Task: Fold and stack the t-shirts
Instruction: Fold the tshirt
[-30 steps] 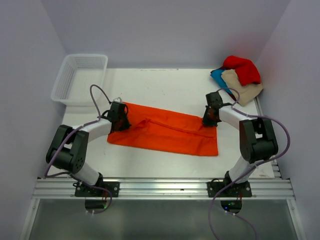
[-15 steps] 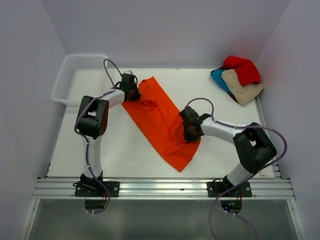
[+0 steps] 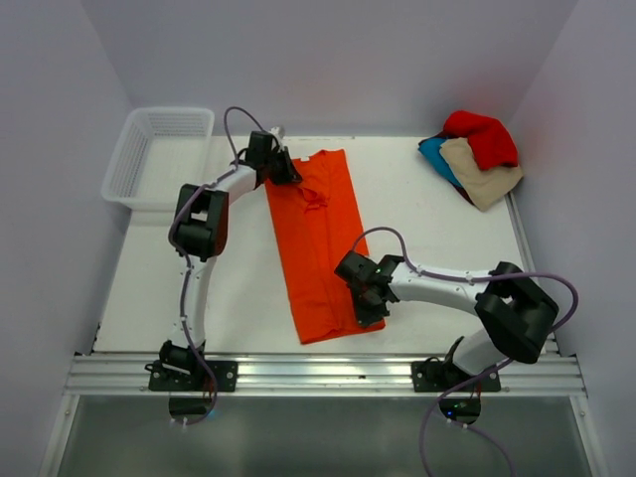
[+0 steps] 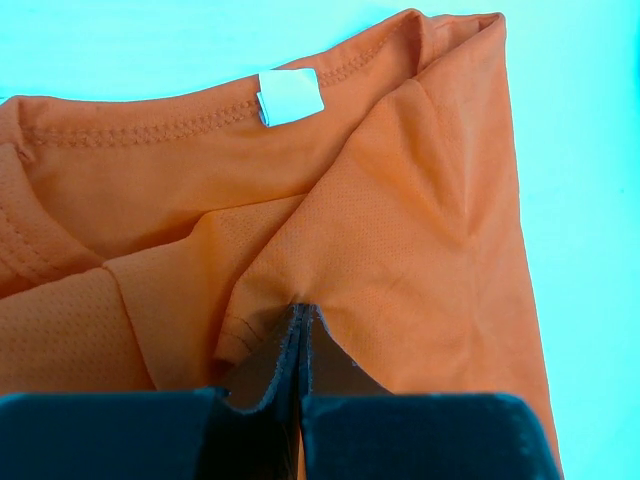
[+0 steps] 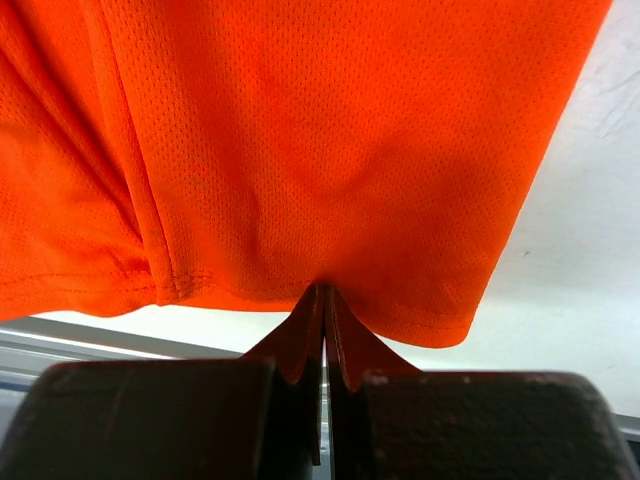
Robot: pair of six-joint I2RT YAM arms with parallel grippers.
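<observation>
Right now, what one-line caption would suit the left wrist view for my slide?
Left gripper shut on a fold of the orange t-shirt, close to its white neck label.

No text, brand, number or sign can be read in any view. The only label is a small white cloth tag sewn into the neckline seam of the bright orange knit t-shirt, and its visible face shows no print.

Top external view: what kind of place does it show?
Probably a robot test cell, not a home: plain walls box in a white table, the left arm is bolted to an aluminium rail, and an orange t-shirt lies stretched out.
</observation>
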